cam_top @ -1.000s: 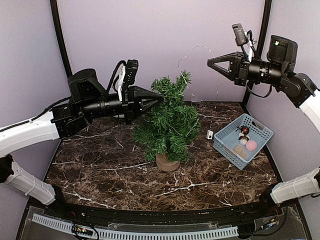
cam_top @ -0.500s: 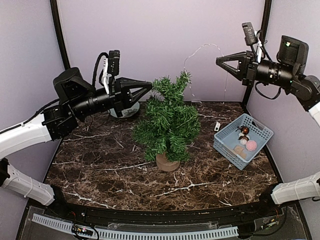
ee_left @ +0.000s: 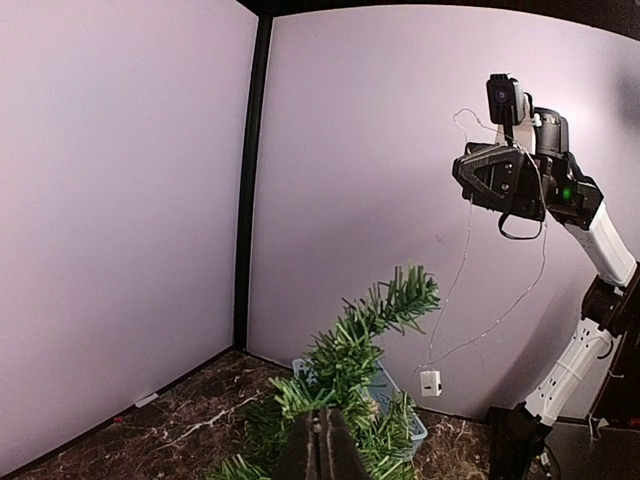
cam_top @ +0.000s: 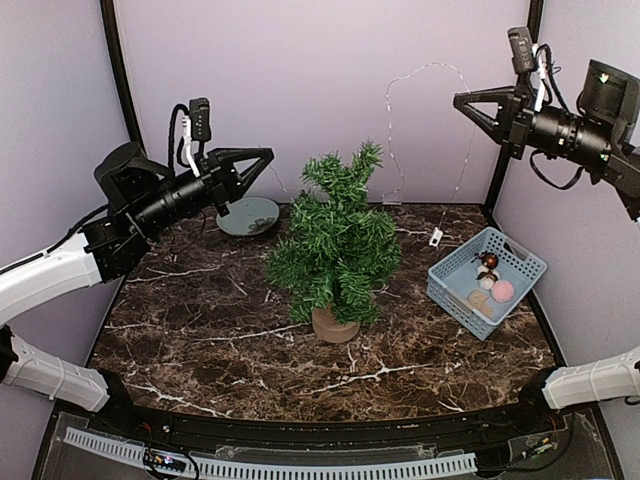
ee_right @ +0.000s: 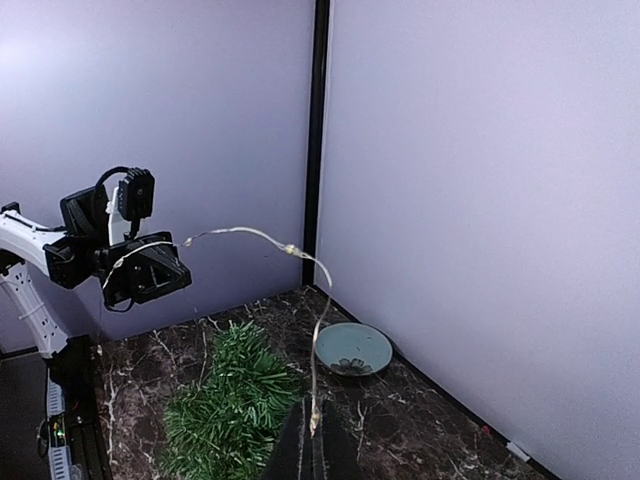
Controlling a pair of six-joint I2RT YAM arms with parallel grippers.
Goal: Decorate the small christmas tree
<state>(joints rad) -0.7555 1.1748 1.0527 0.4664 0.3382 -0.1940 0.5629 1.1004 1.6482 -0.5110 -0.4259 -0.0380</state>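
The small christmas tree [cam_top: 335, 240] stands mid-table on its tan stump [cam_top: 333, 326], and its green top shows in the left wrist view [ee_left: 370, 330]. High at the right, my right gripper [cam_top: 458, 98] is shut on a thin wire light string [cam_top: 388, 110]. The string arcs up from the fingertips [ee_right: 325, 290] and hangs behind the tree, with a small white box [cam_top: 437, 237] dangling from it. Up left of the tree, my left gripper [cam_top: 268, 153] is shut and clear of the branches; a thin wire runs from its fingers to the tree.
A blue basket [cam_top: 450, 305] at the right holds a pink ball [cam_top: 502, 291] and brownish ornaments. A teal plate [cam_top: 248, 215] lies at the back left. Purple walls close in the back and sides.
The left gripper has pulled back from the tree, up and to the left. The right gripper has risen and moved right, carrying the string and lifting the white box off the table.
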